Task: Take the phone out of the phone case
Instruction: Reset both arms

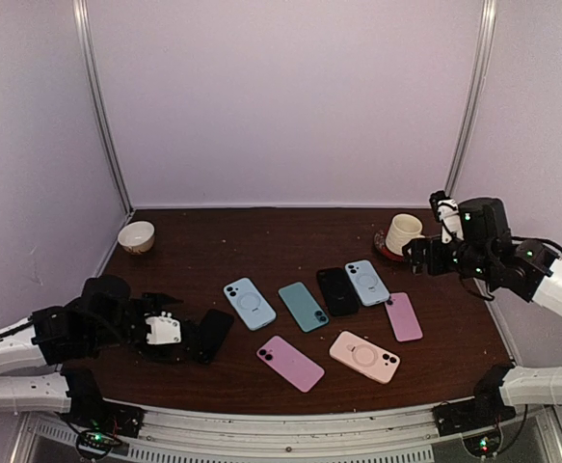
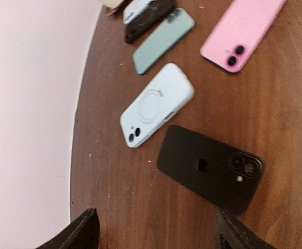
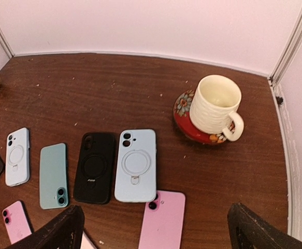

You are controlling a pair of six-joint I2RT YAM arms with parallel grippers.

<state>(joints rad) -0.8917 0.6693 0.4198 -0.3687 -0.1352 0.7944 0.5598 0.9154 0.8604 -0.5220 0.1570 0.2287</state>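
Left claw (image 2: 156, 231) released, jaws wide; black phone (image 2: 207, 168) lies flat, not held. I'd lift straight up and avoid clipping its edge. Right claw (image 3: 156, 228) open too.

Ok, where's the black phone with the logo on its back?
In the top view it's on the left: the black phone lies flat, back up, just ahead of the open left gripper, the light blue case beside it.
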